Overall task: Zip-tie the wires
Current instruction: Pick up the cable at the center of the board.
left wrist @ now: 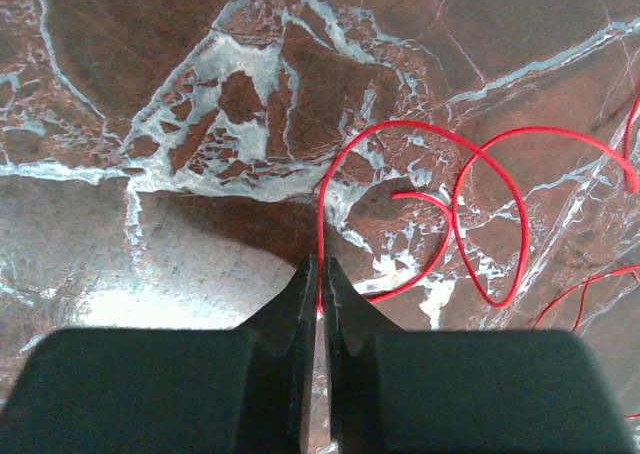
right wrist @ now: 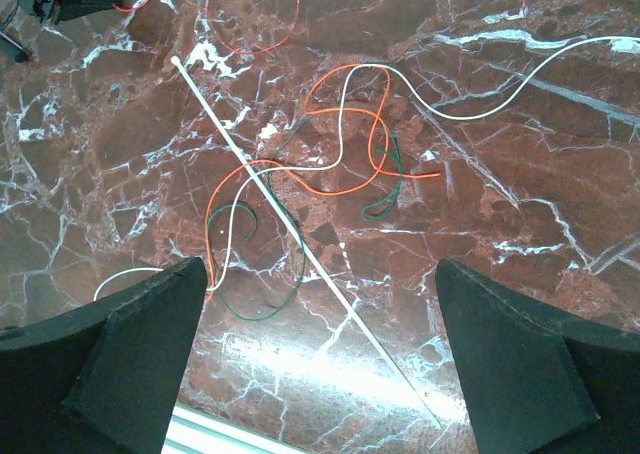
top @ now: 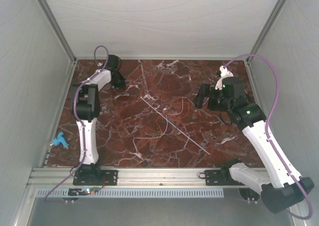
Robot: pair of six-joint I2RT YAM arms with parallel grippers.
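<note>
We see the left gripper (left wrist: 320,270) out at the upper left of the marble table (top: 124,141). Its jaws are pressed almost together, with only a sliver of gap, and a red wire (left wrist: 395,124) runs straight down between the tips, so we call that pinched. From there the strand curls away to the right in open loops across the stone.

Over to the right gripper (right wrist: 320,264): the jaws are spread wide, one dark finger (right wrist: 140,359) at the lower left of its own view and the other at the lower right, with nothing between them. It hangs above the tabletop, apart from everything below.

Beneath it lie the wires (right wrist: 350,124), a loose tangle of orange, white and green strands in the middle of the table. The zip tie (right wrist: 300,236) lies flat and straight, slanting from upper left to lower right in the wrist view and crossing the left side of the tangle. From above, it runs diagonally through the table's centre towards the lower right.

A small blue object (top: 59,140) sits at the far left, just inside the marble's edge.
</note>
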